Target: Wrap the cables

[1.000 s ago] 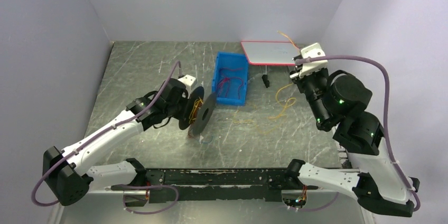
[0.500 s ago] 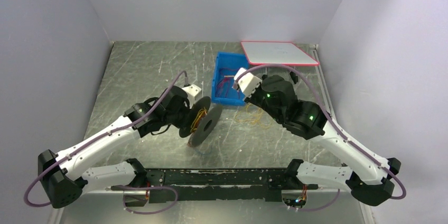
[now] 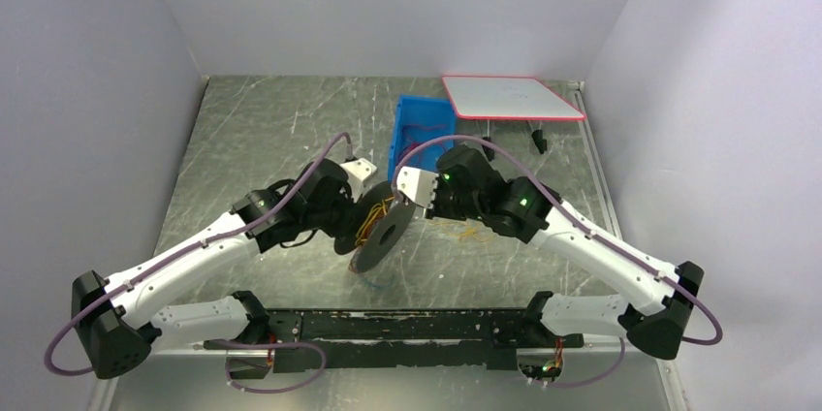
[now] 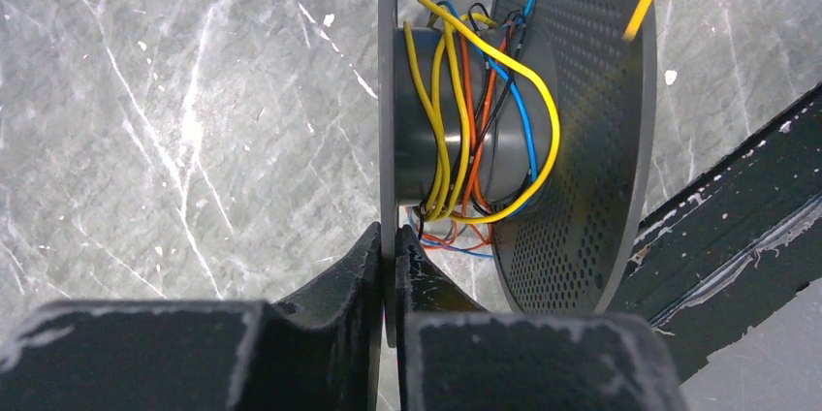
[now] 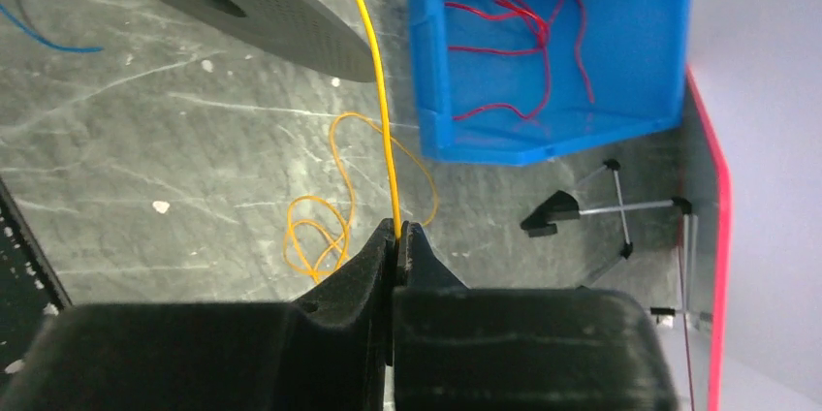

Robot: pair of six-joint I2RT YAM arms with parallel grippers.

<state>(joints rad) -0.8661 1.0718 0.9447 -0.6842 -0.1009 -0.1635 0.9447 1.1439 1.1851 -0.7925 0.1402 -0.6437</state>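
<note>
From above, the spool point(image 3: 385, 230) stands on edge on the worktop point(image 3: 262, 130), with the left end effector point(image 3: 355, 227) on its left and the right end effector point(image 3: 408, 205) just right of it.

In the left wrist view, the left end effector point(image 4: 388, 248) pinches the spool's flange, and cables point(image 4: 454, 130) loop loosely round the hub.

In the right wrist view, the right end effector point(image 5: 397, 237) is pressed together on the yellow cable point(image 5: 373, 72), which runs straight ahead to the spool.

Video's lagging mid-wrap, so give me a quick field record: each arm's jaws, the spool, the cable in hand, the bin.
left gripper: jaws shut on spool flange
right gripper: jaws shut on yellow cable
spool: on edge; yellow, orange, blue, black wires loose around hub
yellow cable: runs from right jaws to spool
blue bin: red cables inside
orange cable: loose on table
</note>
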